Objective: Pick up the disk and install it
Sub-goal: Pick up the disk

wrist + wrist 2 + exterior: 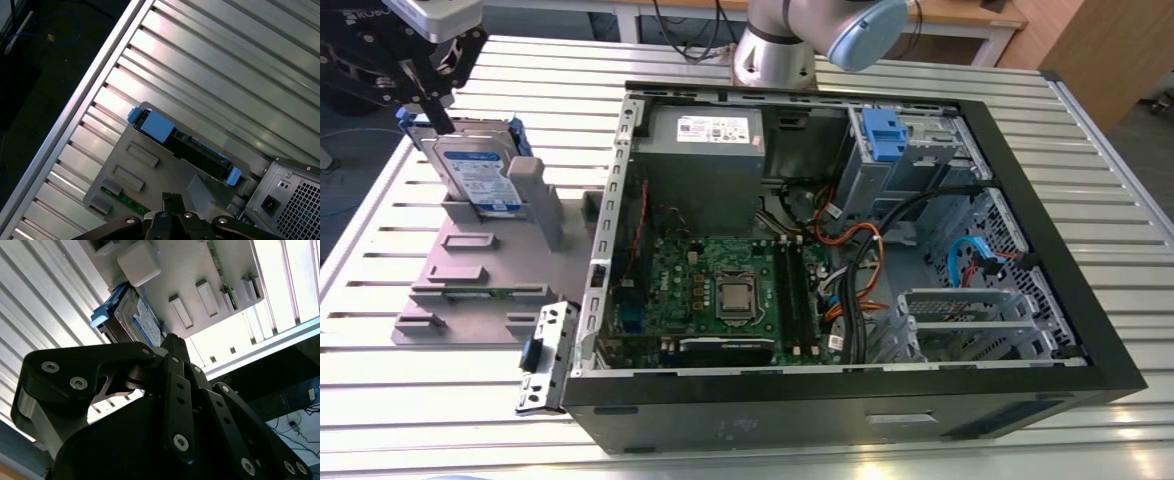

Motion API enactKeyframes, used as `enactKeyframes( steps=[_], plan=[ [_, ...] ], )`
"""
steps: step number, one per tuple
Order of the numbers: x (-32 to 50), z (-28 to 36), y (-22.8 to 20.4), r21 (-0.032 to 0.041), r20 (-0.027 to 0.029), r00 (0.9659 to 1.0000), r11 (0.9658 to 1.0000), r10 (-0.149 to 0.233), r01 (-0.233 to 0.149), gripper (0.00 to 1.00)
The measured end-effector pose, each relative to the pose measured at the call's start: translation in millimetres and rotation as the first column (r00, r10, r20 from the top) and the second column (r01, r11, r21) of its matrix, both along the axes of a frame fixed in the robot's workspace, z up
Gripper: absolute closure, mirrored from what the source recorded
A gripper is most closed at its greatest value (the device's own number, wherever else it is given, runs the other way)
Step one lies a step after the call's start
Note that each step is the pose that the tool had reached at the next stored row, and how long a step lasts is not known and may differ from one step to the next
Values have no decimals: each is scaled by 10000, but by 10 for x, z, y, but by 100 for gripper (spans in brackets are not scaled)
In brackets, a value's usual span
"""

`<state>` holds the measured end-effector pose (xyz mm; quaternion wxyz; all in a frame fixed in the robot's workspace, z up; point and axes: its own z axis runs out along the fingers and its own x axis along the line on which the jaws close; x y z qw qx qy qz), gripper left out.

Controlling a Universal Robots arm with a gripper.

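The disk (478,178) stands on edge in a slot of a grey holder (467,270), on the exterior view's left. It is silver-grey, carries a white-and-blue label and is framed by blue rails. My gripper (443,120) hangs just above the disk's top edge, its dark fingers drawn together and nothing between them. In the second wrist view the fingertips (170,340) meet close beside the disk (145,322). In the first wrist view the gripper (171,198) is apart from the disk (192,147), whose blue rails show at both ends.
An open computer case (1107,330) lies on the slatted aluminium table (1107,170). It holds a motherboard (720,290), cables and a drive bay with a blue clip (887,135). A loose metal bracket (544,358) lies by the case's front corner. The case's corner (295,195) is near the holder (150,175).
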<state>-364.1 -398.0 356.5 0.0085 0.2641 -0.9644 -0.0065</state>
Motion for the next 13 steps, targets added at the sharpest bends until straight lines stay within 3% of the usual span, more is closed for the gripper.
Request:
enactKeyframes(
  steps=[13],
  plan=[
    [0, 0, 0, 0, 0, 10000, 10000, 72, -72, 89]
  ],
)
